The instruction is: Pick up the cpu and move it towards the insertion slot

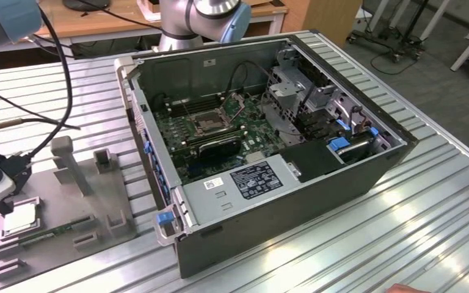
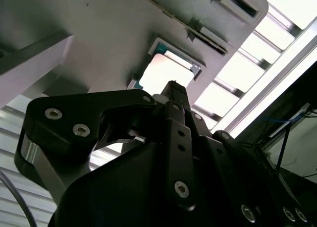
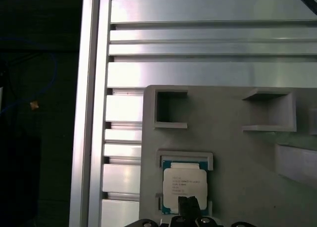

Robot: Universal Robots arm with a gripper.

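First wrist view: cpu sits in the grey holder, fingers over it, spread impossible to tell.

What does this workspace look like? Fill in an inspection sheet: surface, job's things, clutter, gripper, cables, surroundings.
Surface: ribbed metal table, carrying a grey holder and an open computer case.
Job's things: chip lies in the holder; socket sits on the circuit board inside the case.
Clutter: memory stick in the holder.
Gripper: gripper poised close above the chip.
Cables: black cables hang from the arm.
Surroundings: wooden desk behind.
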